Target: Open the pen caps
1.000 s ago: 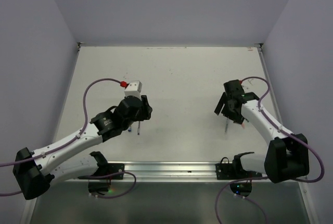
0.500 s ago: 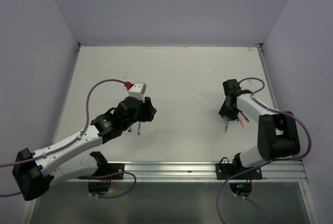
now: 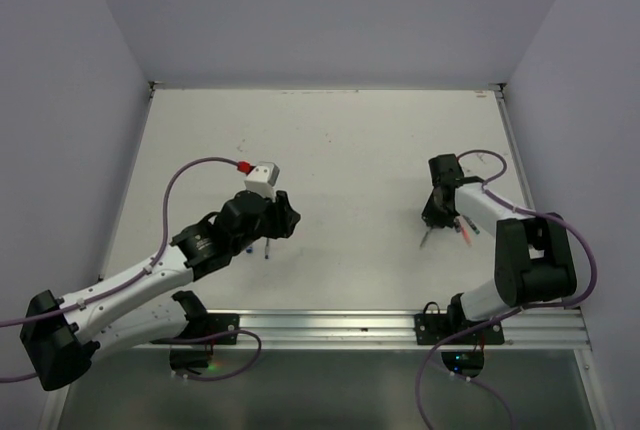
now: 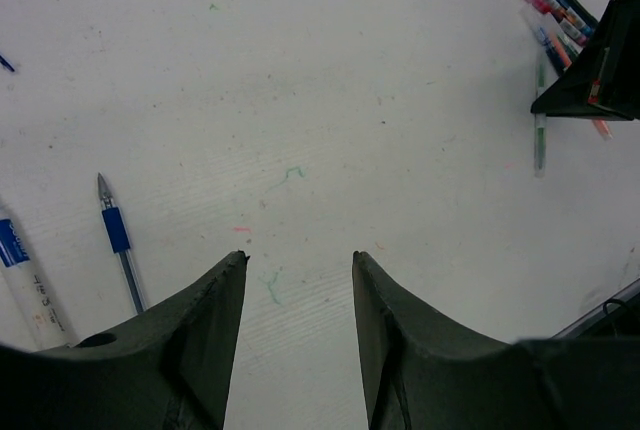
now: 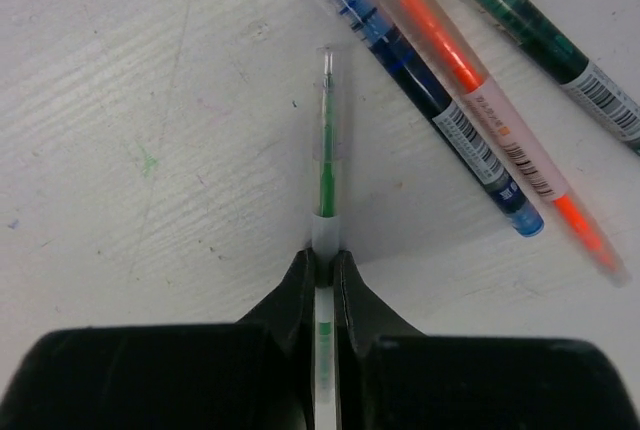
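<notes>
**A:** What is new on our right side?

**B:** A second ago the right arm [image 3: 480, 207] held its jaws wide above the pens. Now they have come down to the worktop [image 3: 340, 140] and pinched shut on the green pen [image 5: 325, 140], gripping the barrel just behind a pale collar.

**A:** So do we have a cap off?

**B:** Not yet, we judge. The clear sleeve ahead of the jaws, which we take for its pen cap [image 5: 326, 80], sits on the pen and points away from the wrist. We hold one end only, so the pull will want a second grip or a pin against the worktop.

**A:** And the other pens?

**B:** A blue pen [image 5: 420, 80], an orange pen [image 5: 470, 90] and a dark green pen [image 5: 530, 35] lie packed together just right of the held one. We cannot make out their caps.

**A:** How do our arms sit?

**B:** The right arm is folded, elbow raised near its base, forearm reaching far and left, wrist tipped down. The left arm [image 3: 150, 268] has barely shifted. It stretches low from the near left toward the middle, jaws half apart over bare worktop with nothing between them. A blue ballpoint [image 4: 118, 235] with its tip bare and a white marker [image 4: 25, 285] lie at the left of its wrist view, well apart from the right arm's pens.
</notes>
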{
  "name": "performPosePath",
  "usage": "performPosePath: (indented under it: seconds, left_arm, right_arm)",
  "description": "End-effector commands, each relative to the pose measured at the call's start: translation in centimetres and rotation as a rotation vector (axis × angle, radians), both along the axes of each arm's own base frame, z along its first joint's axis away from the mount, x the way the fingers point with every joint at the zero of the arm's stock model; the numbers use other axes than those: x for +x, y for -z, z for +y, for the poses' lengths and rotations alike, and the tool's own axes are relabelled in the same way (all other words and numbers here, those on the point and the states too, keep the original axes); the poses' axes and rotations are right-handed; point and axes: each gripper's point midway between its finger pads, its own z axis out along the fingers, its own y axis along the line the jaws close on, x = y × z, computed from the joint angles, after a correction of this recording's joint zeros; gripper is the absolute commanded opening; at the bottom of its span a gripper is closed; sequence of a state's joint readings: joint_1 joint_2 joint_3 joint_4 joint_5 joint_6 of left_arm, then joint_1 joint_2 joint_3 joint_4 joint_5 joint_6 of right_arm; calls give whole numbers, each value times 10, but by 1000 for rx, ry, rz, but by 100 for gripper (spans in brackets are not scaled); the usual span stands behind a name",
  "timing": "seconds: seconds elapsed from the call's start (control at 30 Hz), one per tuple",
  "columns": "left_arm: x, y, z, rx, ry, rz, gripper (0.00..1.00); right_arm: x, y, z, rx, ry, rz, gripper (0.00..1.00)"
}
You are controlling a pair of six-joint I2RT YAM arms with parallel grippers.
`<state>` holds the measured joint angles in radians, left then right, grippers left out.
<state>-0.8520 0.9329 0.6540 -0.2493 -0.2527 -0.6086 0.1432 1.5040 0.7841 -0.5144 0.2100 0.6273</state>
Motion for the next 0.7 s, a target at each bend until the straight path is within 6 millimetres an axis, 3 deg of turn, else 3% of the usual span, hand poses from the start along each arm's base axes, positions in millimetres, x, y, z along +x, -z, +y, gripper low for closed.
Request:
performPosePath:
  seconds: [0.0, 0.13, 0.17, 0.27, 0.4, 0.43, 0.53, 0.67]
  left_arm:
    - [-2, -11, -5, -49, 22, -28, 49]
    - [-8, -17, -17, -107, 99, -55, 53]
    - [-11, -13, -19, -118, 116, -54, 53]
    - [-19, -10, -30, -171, 184, -61, 52]
    - [-35, -8, -47, -251, 306, -69, 24]
    - [-36, -8, -50, -276, 320, -80, 22]
    - [-42, -6, -56, -332, 348, -69, 28]
    - [-47, -10, -66, -404, 383, -57, 45]
  right_arm:
    - [2, 15, 22, 91, -56, 4, 0]
    - [10, -9, 59, 81, -166, -67, 0]
    - [20, -22, 70, 81, -194, -105, 0]
    - [22, -49, 109, 129, -278, -173, 0]
    - [14, -91, 171, 303, -414, -313, 0]
    - [14, -104, 187, 364, -445, -362, 0]
    - [3, -129, 217, 485, -507, -436, 0]
    - [-11, -148, 245, 607, -554, -479, 0]
